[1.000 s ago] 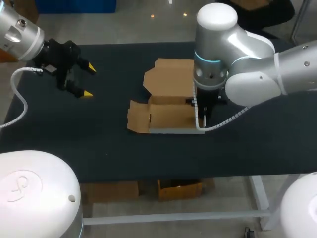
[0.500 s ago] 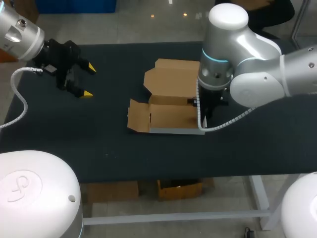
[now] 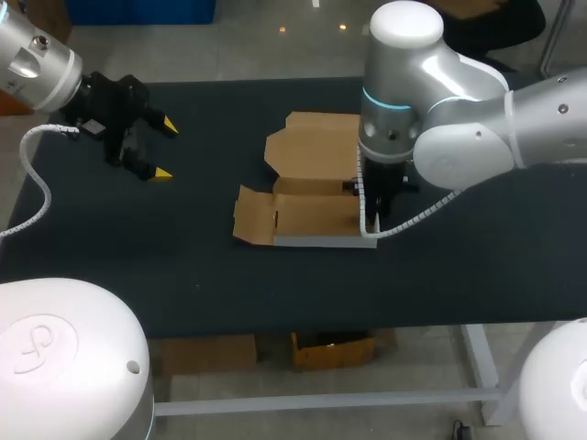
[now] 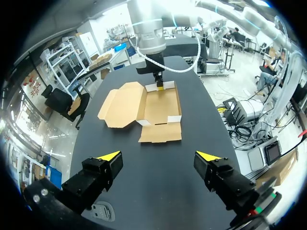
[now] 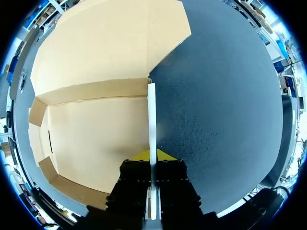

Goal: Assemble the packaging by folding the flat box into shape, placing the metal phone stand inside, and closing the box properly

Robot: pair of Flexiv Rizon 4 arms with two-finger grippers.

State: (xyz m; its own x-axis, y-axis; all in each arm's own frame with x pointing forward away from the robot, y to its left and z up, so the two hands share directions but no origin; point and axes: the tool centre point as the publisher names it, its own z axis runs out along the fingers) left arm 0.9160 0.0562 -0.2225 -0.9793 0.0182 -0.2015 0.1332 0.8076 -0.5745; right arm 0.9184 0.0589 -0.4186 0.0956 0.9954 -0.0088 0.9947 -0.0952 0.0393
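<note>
A brown cardboard box [image 3: 312,215] lies open in the middle of the dark table, its lid [image 3: 316,147] flat toward the far side and one side flap [image 3: 255,215] spread out to the left. My right arm [image 3: 404,137] stands over the box's right side. In the right wrist view my right gripper [image 5: 152,156] is shut on the upright, white-edged right side wall [image 5: 151,115] of the box. My left gripper [image 4: 158,155] is open and holds nothing, hanging over the table's far left [image 3: 165,148], well away from the box [image 4: 156,108]. The phone stand shows on the table at the lower left of the left wrist view.
The black table [image 3: 183,266] has bare surface to the left, front and right of the box. A white cable [image 3: 404,225] loops off my right wrist just above the box's right front corner.
My right arm swung a little to the right and came back, still gripping the box's side wall. The box edged slightly left. The left arm has not moved.
</note>
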